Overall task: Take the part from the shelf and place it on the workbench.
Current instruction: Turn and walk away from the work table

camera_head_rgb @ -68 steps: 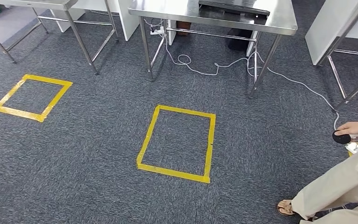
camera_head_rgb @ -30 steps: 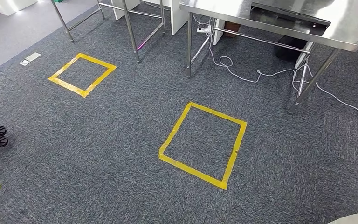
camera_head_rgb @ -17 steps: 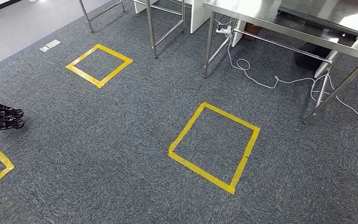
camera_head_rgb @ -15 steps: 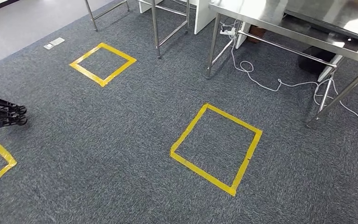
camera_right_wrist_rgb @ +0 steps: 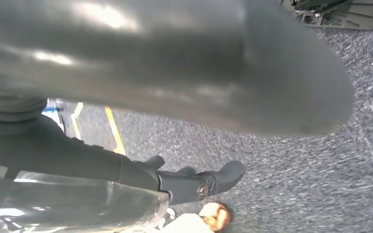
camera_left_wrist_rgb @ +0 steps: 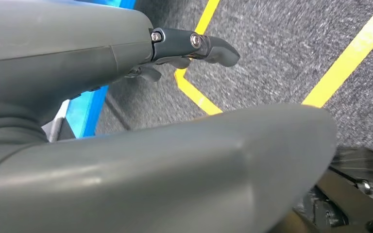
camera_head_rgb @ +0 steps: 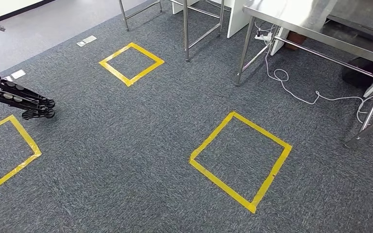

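Floor tape (camera_head_rgb: 240,160) has been shifted rightward by turning. Left hand (camera_left_wrist_rgb: 189,46) is held spread, empty. Right hand's (camera_right_wrist_rgb: 194,187) hold on clear, likely slippery wrapping (camera_right_wrist_rgb: 77,208) cannot be told.

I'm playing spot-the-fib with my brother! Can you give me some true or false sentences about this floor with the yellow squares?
1. The yellow tape square lies on grey carpet. True.
2. A white cable trails on the floor under the steel table. True.
3. The tape squares are red. False: they are yellow.
4. A cardboard box sits inside the nearest tape square. False: only carpet shows inside it.
5. Part of a black robot shows by the picture's left edge in the head view. True.
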